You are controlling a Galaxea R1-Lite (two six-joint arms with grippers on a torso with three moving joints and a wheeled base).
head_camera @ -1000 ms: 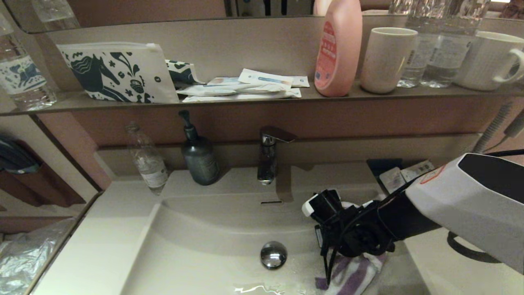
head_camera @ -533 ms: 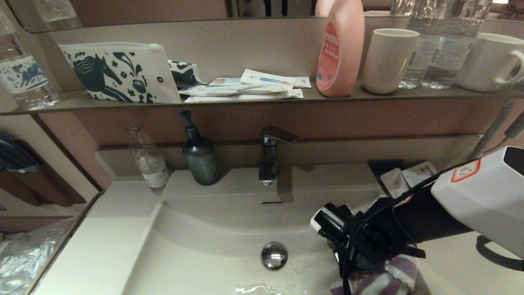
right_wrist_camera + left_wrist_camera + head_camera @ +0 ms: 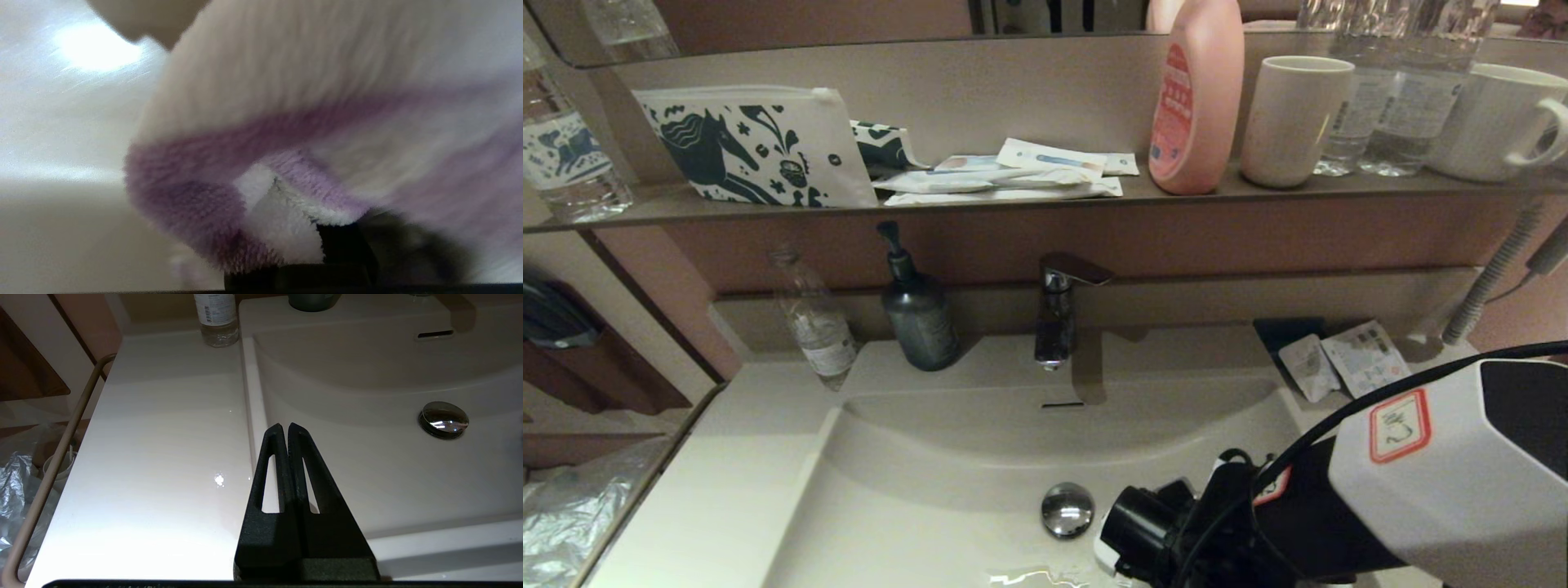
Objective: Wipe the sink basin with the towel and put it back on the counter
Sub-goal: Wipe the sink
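Observation:
The off-white sink basin [image 3: 947, 482] has a chrome drain plug [image 3: 1067, 509] and a slot overflow [image 3: 1063, 403]. My right arm's wrist [image 3: 1168, 535] is low over the basin's front right, just right of the plug; its fingers and the towel are hidden beneath it in the head view. In the right wrist view the purple-and-white striped towel [image 3: 286, 122] fills most of the picture, draped over my right gripper [image 3: 331, 232], which is shut on it against the basin floor. My left gripper [image 3: 284, 426] is shut and empty above the basin's left rim, beside the counter [image 3: 163, 437].
Faucet [image 3: 1058, 310], dark soap dispenser [image 3: 919, 314] and a clear bottle [image 3: 813, 322] stand behind the basin. Sachets [image 3: 1339, 359] lie on the right counter. The brown shelf [image 3: 1013, 200] carries the horse-print pouch [image 3: 752, 147], a pink bottle [image 3: 1196, 98] and cups. Water pools at the basin front [image 3: 1037, 578].
My right arm has swept from the basin's right side toward its front and leftward near the plug. The towel, visible under the gripper before, is now hidden in the head view.

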